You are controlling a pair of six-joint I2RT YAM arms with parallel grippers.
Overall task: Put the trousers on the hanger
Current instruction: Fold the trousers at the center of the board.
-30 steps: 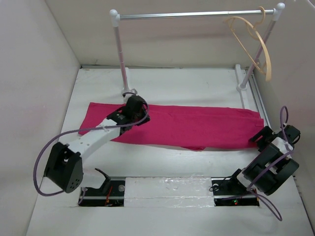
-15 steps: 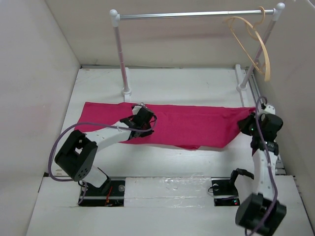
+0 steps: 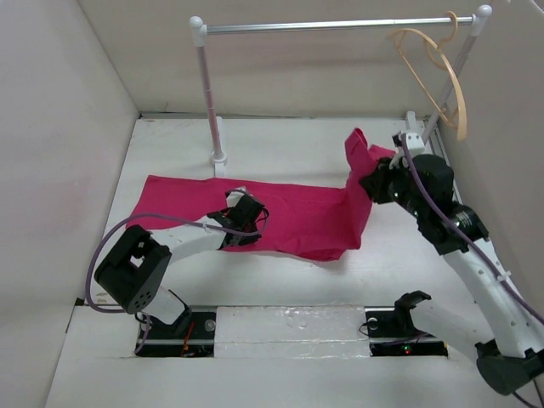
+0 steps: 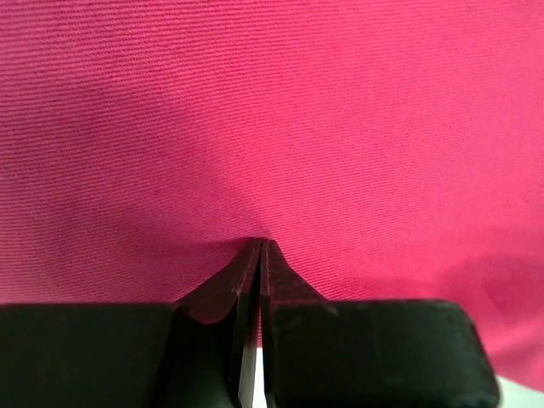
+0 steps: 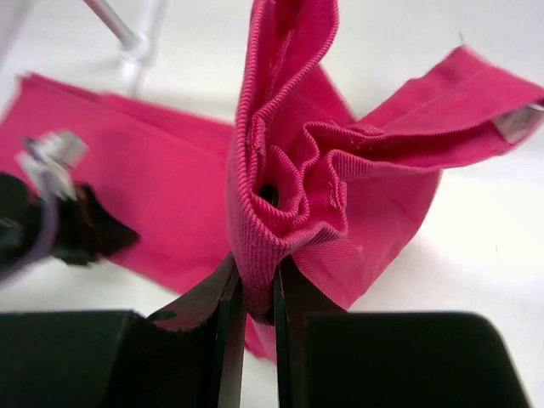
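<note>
The pink trousers [image 3: 289,217] lie flat across the table, their right end lifted and bunched. My right gripper [image 3: 371,183] is shut on that bunched end [image 5: 289,170] and holds it above the table; folds of cloth sit between the jaws [image 5: 255,272]. My left gripper [image 3: 252,214] is shut, and its tips [image 4: 258,245] press down on the flat cloth [image 4: 272,110] near the trousers' left-middle. The tan wooden hanger [image 3: 442,72] hangs by its hook at the right end of the rail, above and behind the right gripper.
A white-and-silver rail frame [image 3: 331,26] stands at the back, with its left post [image 3: 210,102] just behind the trousers and its right post [image 3: 438,106] next to the right arm. Walls close in the table on the left, right and back.
The right gripper shut on the trousers' right end, then lifted it up and leftward, folding the cloth over. The left gripper shut and came down onto the cloth.
</note>
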